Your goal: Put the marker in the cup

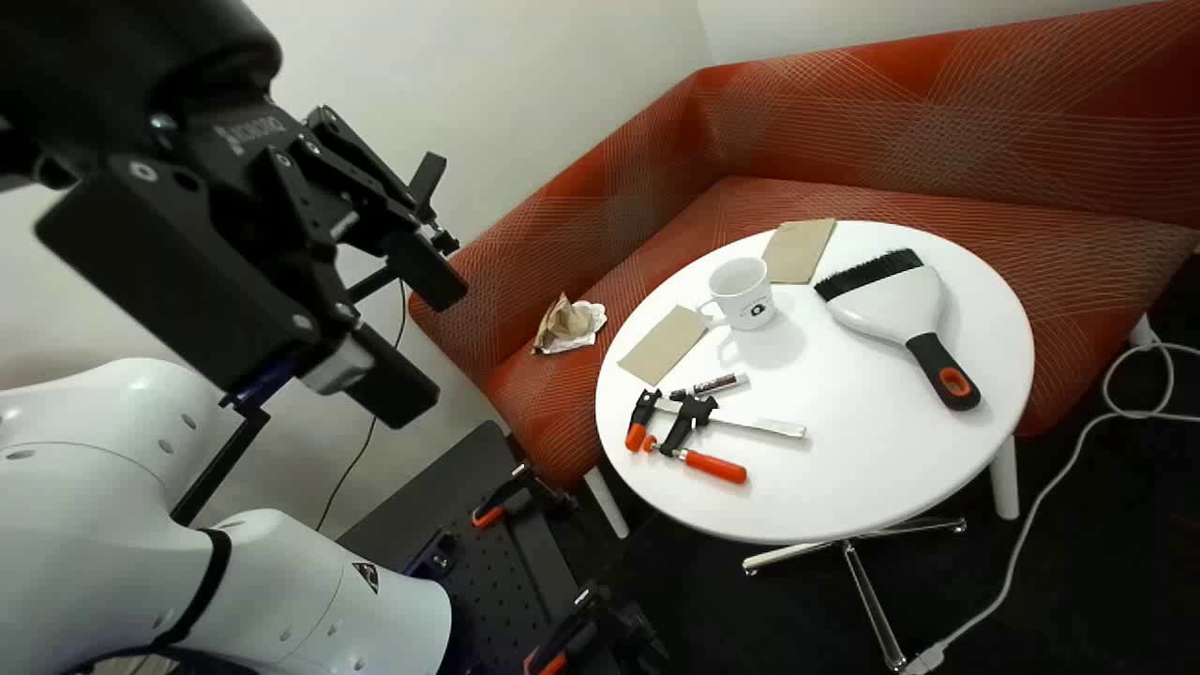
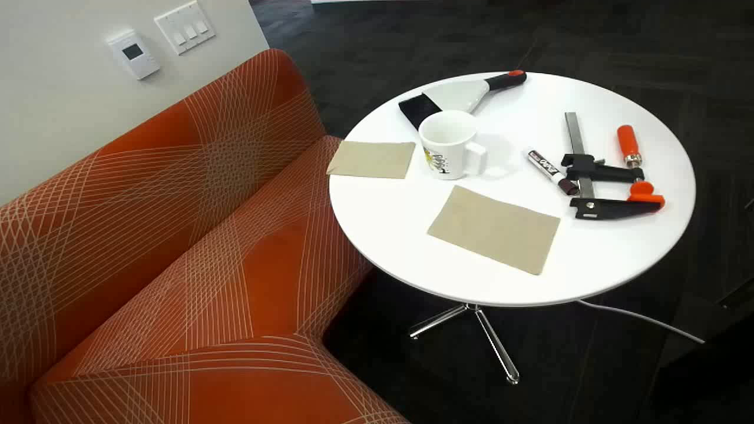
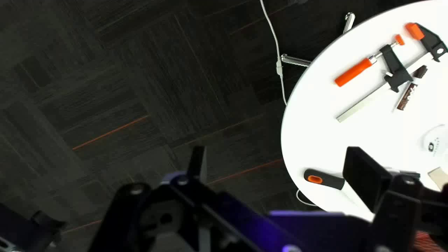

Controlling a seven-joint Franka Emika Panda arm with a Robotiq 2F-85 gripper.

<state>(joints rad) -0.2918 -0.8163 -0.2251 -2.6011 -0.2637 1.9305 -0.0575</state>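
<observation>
The marker, white with a dark label and cap, lies flat on the round white table in both exterior views, close beside a bar clamp. It also shows in the wrist view. The cup, a white mug with a handle and printed design, stands upright on the table in both exterior views. The wrist view shows it partly cut off at the right edge. My gripper is open and empty, raised well away from the table's side. Its fingers stand wide apart in the wrist view.
The bar clamp with orange handles lies against or very near the marker. A brush lies across the table. Flat tan pieces lie near the cup. A red patterned couch borders the table.
</observation>
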